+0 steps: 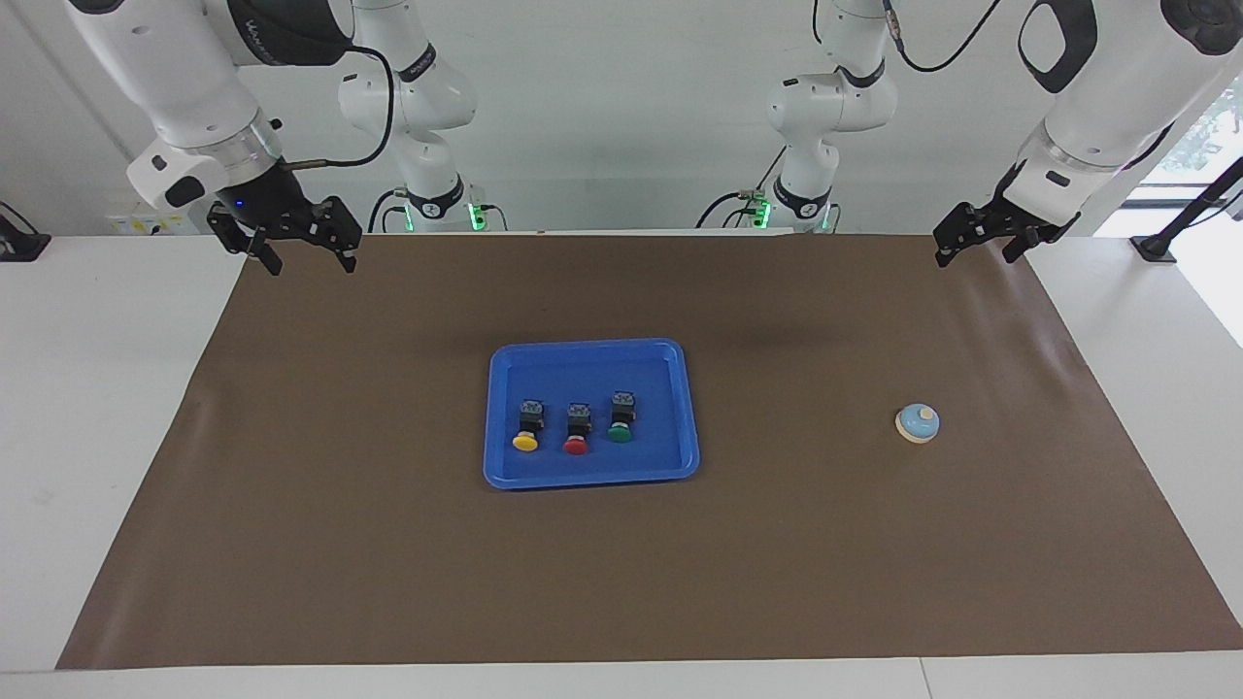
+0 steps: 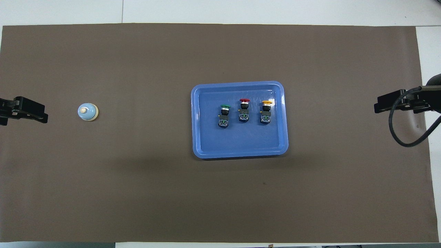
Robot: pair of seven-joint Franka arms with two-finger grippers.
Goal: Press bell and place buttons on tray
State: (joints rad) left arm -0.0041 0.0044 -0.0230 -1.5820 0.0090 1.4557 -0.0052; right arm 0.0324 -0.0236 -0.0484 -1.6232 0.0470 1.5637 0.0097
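The right gripper (image 1: 303, 259) hangs with jaws spread wide and empty, wrist tilted down, over the brown mat's (image 1: 388, 544) corner, well apart from the blue tray (image 1: 500, 474); the left gripper (image 1: 976, 252), jaws likewise open and empty, is raised over the mat's other robot-side corner; the yellow button (image 1: 526, 429), red button (image 1: 577, 432) and green button (image 1: 621, 419) lie in a row inside the tray; the bell (image 1: 917, 423) stands on the mat toward the left arm's end, well apart from the tray.

Yellow, red, green buttons (image 1: 575, 428) lying in a row w/ caps away from robots in blue tray (image 1: 592, 476), mid-mat. Bell (image 1: 917, 423) sitting upright toward left arm's end.
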